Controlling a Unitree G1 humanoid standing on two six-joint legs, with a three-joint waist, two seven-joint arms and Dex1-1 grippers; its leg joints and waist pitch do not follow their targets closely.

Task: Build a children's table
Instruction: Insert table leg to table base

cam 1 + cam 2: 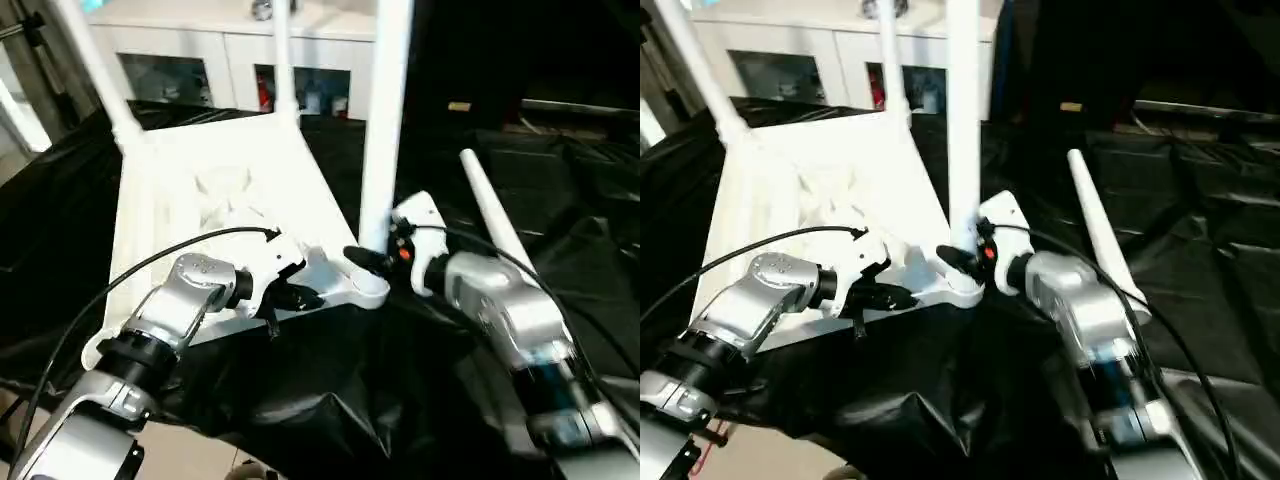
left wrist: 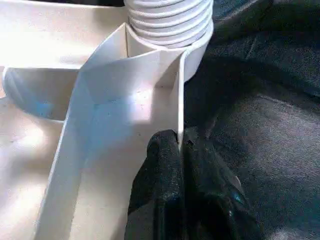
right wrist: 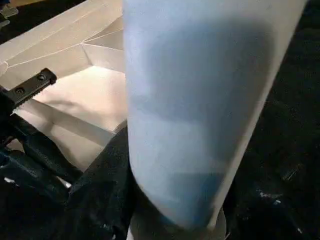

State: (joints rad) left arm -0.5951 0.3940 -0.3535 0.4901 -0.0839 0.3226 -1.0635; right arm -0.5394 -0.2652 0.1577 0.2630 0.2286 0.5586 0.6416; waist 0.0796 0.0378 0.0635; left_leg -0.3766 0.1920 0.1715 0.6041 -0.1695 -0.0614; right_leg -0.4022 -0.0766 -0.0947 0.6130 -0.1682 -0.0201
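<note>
left gripper (image 1: 290, 296): nearest you, closed on the near edge wall of the top (image 1: 215, 215). The left wrist view shows the black fingers (image 2: 165, 170) pinching that thin wall just beside the near corner socket (image 1: 368, 290).
right gripper (image 1: 372, 262): around the base of the near leg (image 1: 385, 120), just above the socket. Jaws sit about half apart; I judge it gripped, but I can't see pad contact (the right wrist view is mostly leg).
top: upside down on the black cloth (image 1: 330, 400), ribbed underside up, near edge toward you.
near leg: upright in the near corner socket. Threaded end is visible at the socket in the left wrist view, so I judge it not fully seated.
loose leg (image 1: 495, 225): lying on the cloth just right of the right gripper, thin end pointing away.
far legs: two more stand in the far sockets, left leg (image 1: 95, 70) and centre leg (image 1: 283, 60). The fourth socket looks empty, near your left forearm.
cabinet (image 1: 240, 60): behind the table, not part of the job.
step: seating the third leg, I'd say; one left after.
risk 1: if you twist or push the leg off-axis it could cross-thread or jam, since the threads are still exposed.
risk 2: the left pinch is on a thin wall. Torque from the right hand could slip the top out and spin it on the cloth.
risk 3: your right forearm is close to the loose leg; a swing could roll it away.
</note>
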